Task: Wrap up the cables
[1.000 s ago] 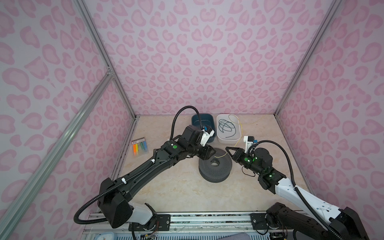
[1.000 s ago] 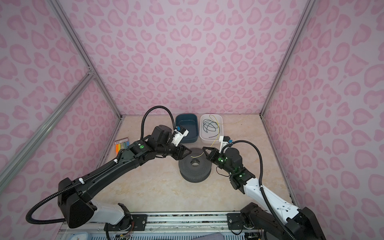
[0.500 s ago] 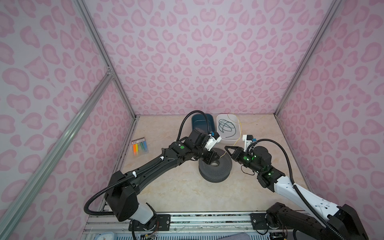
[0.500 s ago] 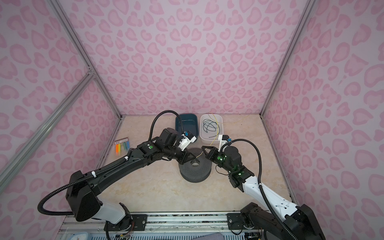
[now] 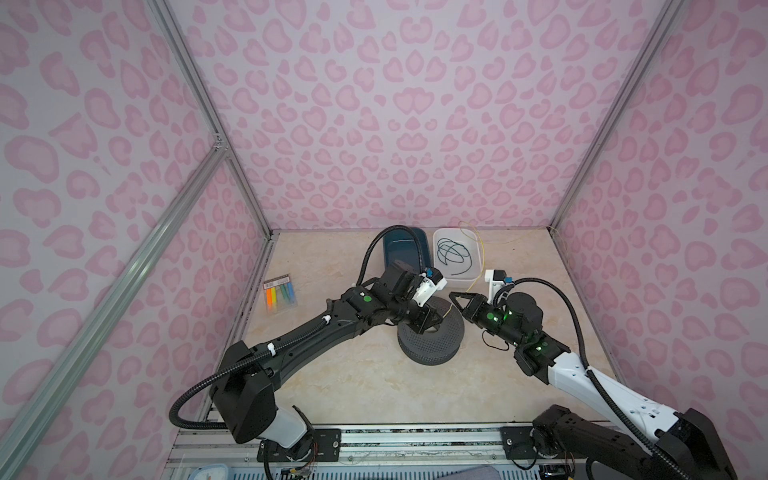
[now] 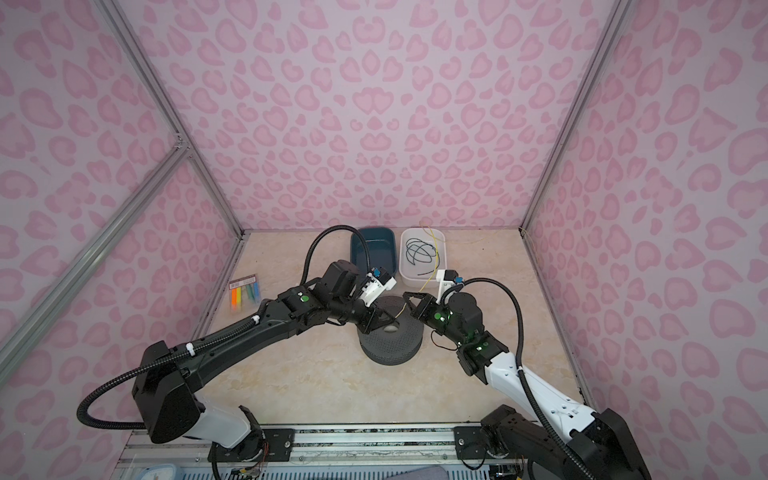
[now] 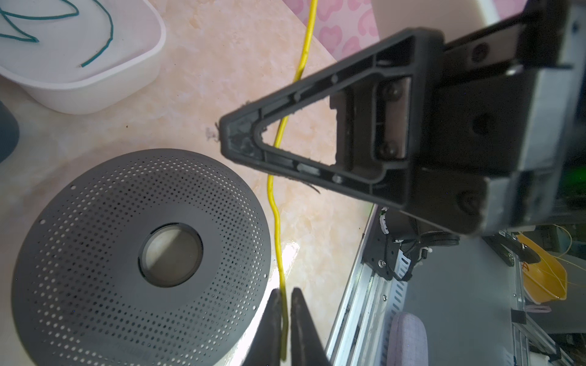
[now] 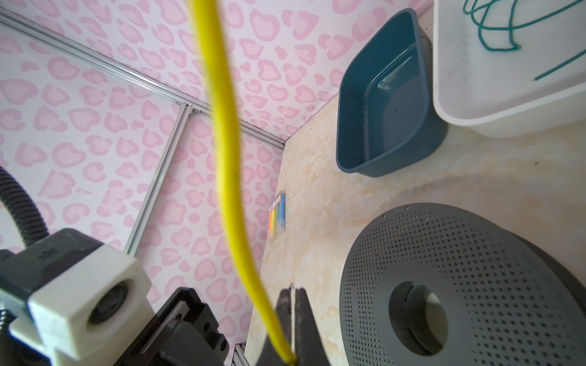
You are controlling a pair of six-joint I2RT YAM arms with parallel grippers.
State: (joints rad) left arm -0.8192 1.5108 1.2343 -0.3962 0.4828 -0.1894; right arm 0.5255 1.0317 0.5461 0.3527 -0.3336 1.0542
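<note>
Wrapping apparently at its start: yellow wire hangs at one o'clock of the grey perforated spool, pinched by the left end effector and, farther along, the right end effector; next move likely calls for coiling it without slipping

The yellow wire was thin as string and gently kinked. I had one stretch pinched between the tips of my left gripper, just beside the rim of the perforated grey spool. Whether it touched the rim I could not tell. Further along, it passed between the closed fingers of my right gripper. From there it ran slack along the right side of the white bin and looped over its far rim.
</note>
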